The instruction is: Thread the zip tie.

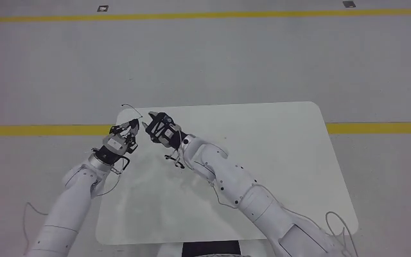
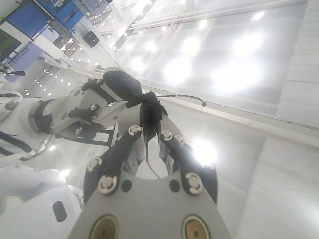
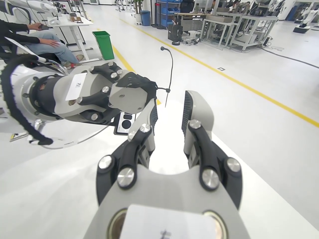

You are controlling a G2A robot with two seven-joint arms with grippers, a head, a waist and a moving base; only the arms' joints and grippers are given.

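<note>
Two pincers are held tip to tip above the left rear part of a rounded white table (image 1: pixel 289 193). The right pincer (image 3: pixel 172 105) is partly open. Just beyond it, a thin black plastic zip tie (image 3: pixel 171 70) is pinched by the left pincer (image 3: pixel 152 88), its long end curved upward.
</note>
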